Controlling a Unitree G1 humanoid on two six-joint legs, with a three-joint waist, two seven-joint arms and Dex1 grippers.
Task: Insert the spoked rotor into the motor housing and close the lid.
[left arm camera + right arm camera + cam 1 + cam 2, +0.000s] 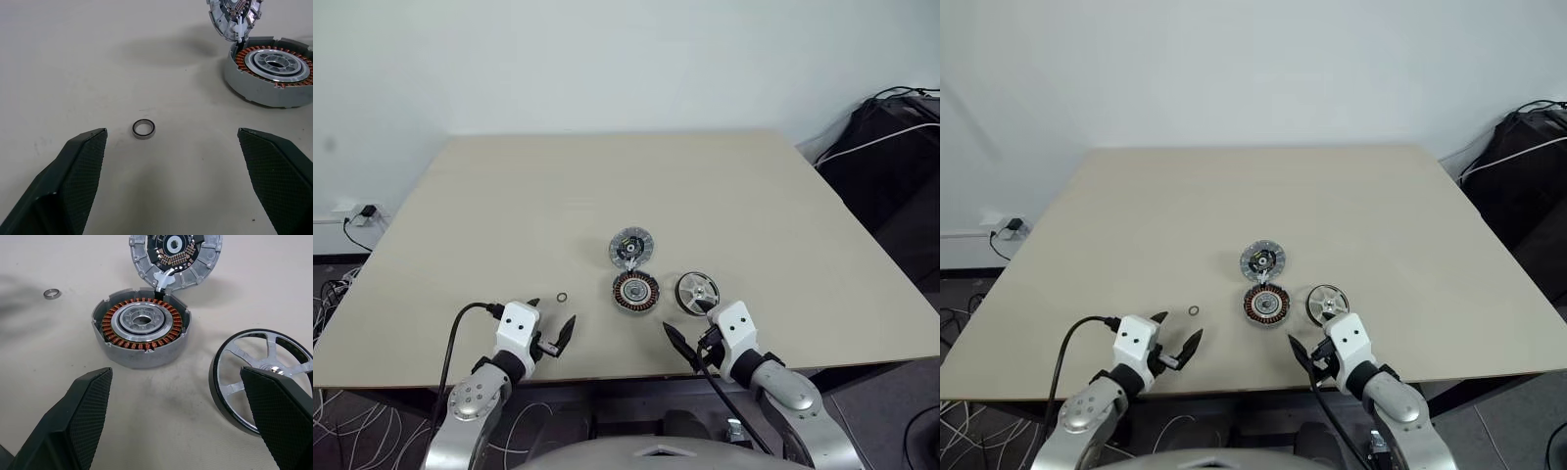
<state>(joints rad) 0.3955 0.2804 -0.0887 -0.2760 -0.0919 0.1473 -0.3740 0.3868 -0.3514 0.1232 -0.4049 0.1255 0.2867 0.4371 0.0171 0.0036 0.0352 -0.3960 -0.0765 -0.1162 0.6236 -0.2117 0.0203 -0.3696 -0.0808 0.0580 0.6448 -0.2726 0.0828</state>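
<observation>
You are starting with both hands empty: the left gripper point(551, 324) and the right gripper point(690, 329) are both standing with their fingers spread wide, holding nothing, low over the near edge of the table point(489, 215).

The risks are sitting in 3 places. The spoked rotor point(264, 382) is lying flat on the table, so your fingers are getting only a thin dark rim to pinch; if you are closing too high, it is likely slipping out or tipping. The motor housing point(141, 331) is light and loose, so if you are lowering the rotor off-centre, it is probably pushing the housing away or catching on the copper windings. The lid point(175, 254) is lying open, touching the far edge of the housing and seemingly joined to it by a small white piece; a careless sweep of the arm could be knocking it or straining that joint. A small ring point(144, 129) is also lying loose ahead of the left gripper, well apart from the housing, and a passing finger could be flicking it away.

The rotor is lying just beside the housing, on its right, and directly under the right gripper's outer finger point(281, 416), which is partly covering it. The housing is resting ahead of this gripper, between the 2 fingers' lines.
</observation>
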